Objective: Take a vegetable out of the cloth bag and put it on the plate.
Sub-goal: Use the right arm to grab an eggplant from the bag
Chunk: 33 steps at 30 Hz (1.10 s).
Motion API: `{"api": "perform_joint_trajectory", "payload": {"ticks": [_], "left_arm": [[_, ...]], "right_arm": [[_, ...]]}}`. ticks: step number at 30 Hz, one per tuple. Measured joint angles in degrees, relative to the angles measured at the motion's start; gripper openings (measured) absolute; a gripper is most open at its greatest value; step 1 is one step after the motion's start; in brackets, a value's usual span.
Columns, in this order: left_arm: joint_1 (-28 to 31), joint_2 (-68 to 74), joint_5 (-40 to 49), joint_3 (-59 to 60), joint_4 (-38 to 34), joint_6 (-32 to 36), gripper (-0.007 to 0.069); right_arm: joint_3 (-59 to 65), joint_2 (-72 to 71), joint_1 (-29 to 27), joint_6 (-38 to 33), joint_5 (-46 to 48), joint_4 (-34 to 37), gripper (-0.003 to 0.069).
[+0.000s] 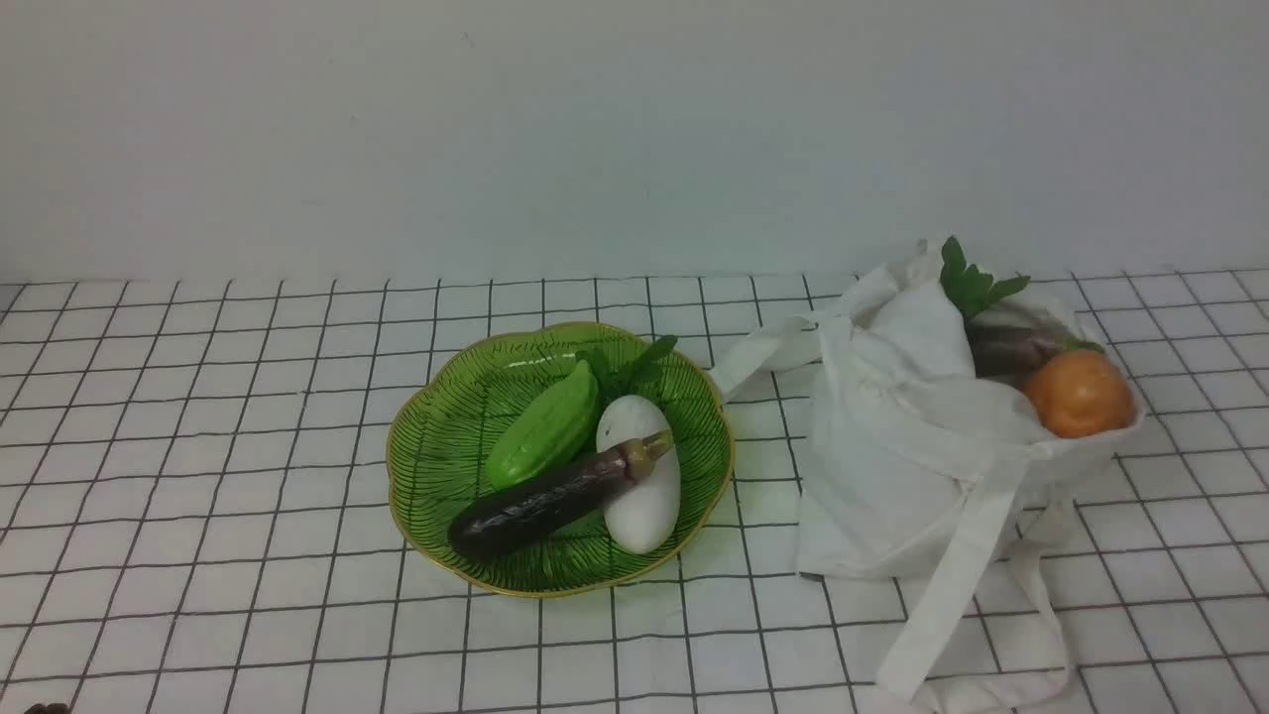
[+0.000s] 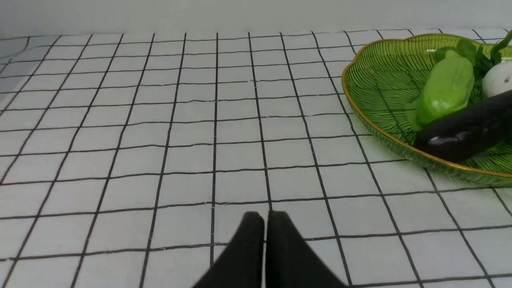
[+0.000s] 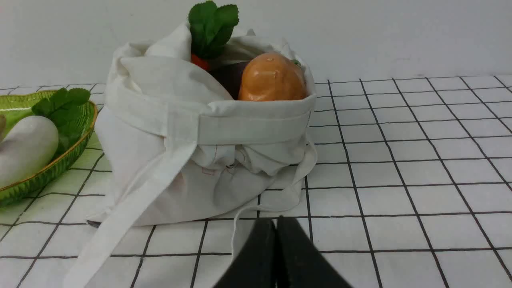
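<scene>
- Nearest in: left gripper (image 2: 265,219) and right gripper (image 3: 276,225) hang back, jaws pressed together, nothing held.
- Plate (image 1: 436,466) sits just left of the cloth bag (image 1: 892,476), so it's a short carry, though it's crowded.
- Bag rim is folded down and the mouth gapes. The vegetable (image 1: 1009,349) lies inside behind the orange one (image 1: 1079,393), half hidden, long axis roughly left-right, stem seemingly rightward.

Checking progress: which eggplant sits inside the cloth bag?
The short dull purple-brown eggplant, beside the orange vegetable; the long glossy one lies on the plate.
</scene>
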Motion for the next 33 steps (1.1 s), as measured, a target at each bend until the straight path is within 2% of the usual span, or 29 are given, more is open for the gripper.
{"api": "perform_joint_trajectory", "payload": {"ticks": [20, 23, 27, 31, 33], "left_arm": [[0.00, 0.00, 0.00, 0.00, 0.00, -0.30, -0.0008], [0.00, 0.00, 0.00, 0.00, 0.00, -0.30, -0.0008], [0.00, 0.00, 0.00, 0.00, 0.00, -0.30, -0.0008], [0.00, 0.00, 0.00, 0.00, 0.00, -0.30, -0.0008], [0.00, 0.00, 0.00, 0.00, 0.00, -0.30, -0.0008]], "right_arm": [[0.00, 0.00, 0.00, 0.00, 0.00, 0.06, -0.0014], [0.27, 0.00, 0.00, 0.46, -2.25, 1.91, -0.0014], [0.43, 0.00, 0.00, 6.40, -15.86, 14.75, -0.0014], [0.43, 0.00, 0.00, 8.82, -23.19, 23.84, -0.0014], [0.43, 0.00, 0.00, 8.82, -25.33, 26.10, -0.0014]]}}
